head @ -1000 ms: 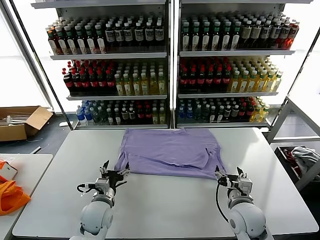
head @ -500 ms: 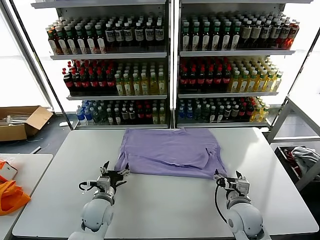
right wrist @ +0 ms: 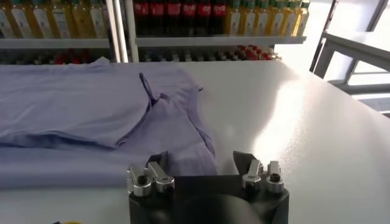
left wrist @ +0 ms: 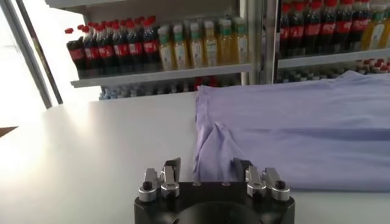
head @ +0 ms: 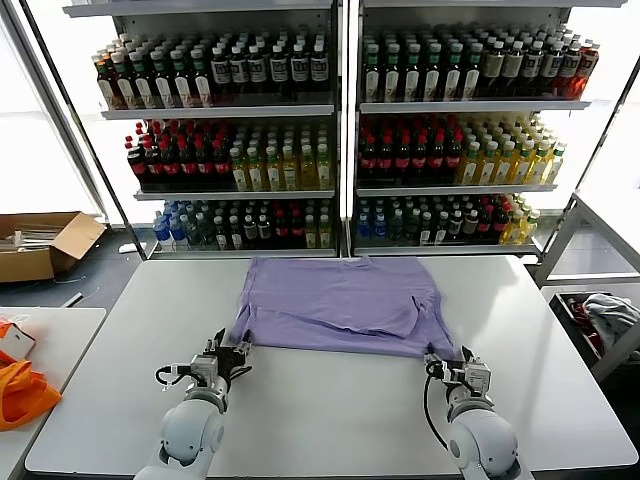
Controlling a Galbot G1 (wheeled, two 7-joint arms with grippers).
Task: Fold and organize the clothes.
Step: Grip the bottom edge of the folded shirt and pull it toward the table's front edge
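The lavender T-shirt (head: 340, 305) lies partly folded on the white table (head: 330, 410), with no graphic showing. My left gripper (head: 232, 355) is open at the shirt's near left corner. In the left wrist view that gripper (left wrist: 207, 170) has the corner of the shirt (left wrist: 213, 149) just ahead, between its spread fingers (left wrist: 172, 170). My right gripper (head: 447, 360) is open at the near right corner. In the right wrist view that gripper (right wrist: 201, 161) has the hem of the shirt (right wrist: 183, 140) reaching between its fingers (right wrist: 244, 162). Neither gripper grips cloth.
Shelves of bottles (head: 340, 130) stand behind the table. A cardboard box (head: 40, 245) sits on the floor at the left. Orange fabric (head: 22, 392) lies on a side table at the left. A grey-white cloth bundle (head: 605, 315) sits at the right.
Both grippers have moved down at the shirt's near corners. The shirt has not moved.
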